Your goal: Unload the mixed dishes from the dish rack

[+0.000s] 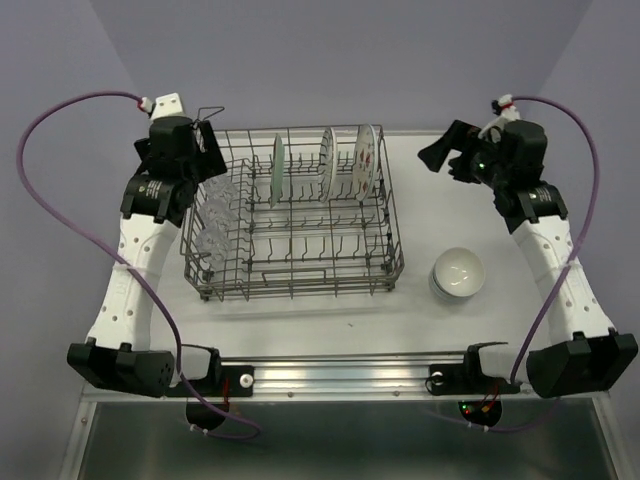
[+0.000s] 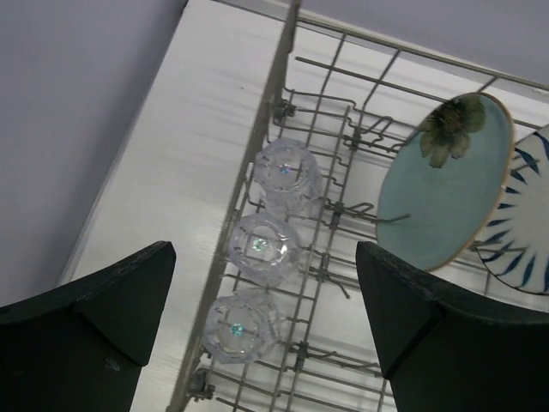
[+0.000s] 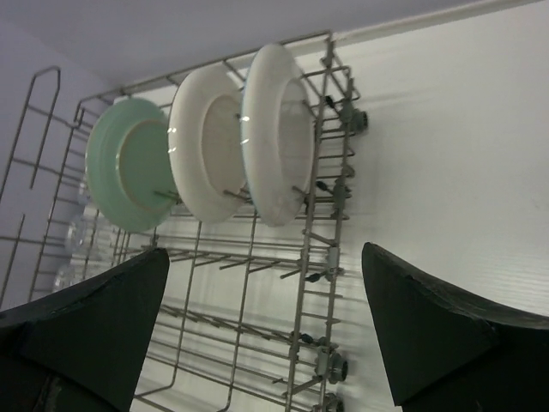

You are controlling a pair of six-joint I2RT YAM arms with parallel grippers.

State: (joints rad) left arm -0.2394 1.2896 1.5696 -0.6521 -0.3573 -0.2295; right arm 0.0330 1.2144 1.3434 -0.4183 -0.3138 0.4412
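Observation:
The grey wire dish rack (image 1: 290,287) stands in the middle of the table. Three plates stand upright in its back row: pale green (image 1: 278,170), white (image 1: 326,163), and white with red shapes (image 1: 367,158). Three clear glasses (image 1: 214,226) sit upside down along its left side. White bowls (image 1: 458,273) are stacked on the table to the right of the rack. My left gripper (image 1: 205,142) is open above the rack's back left corner, over the glasses (image 2: 260,246). My right gripper (image 1: 443,153) is open and empty to the right of the rack, facing the plates (image 3: 279,133).
The left wrist view shows the pale green plate (image 2: 442,193) with a flower print and a blue-patterned plate (image 2: 523,240) behind it. The rack's side wall (image 3: 330,215) lies beyond my right fingers. The table's back edge meets a wall behind the rack.

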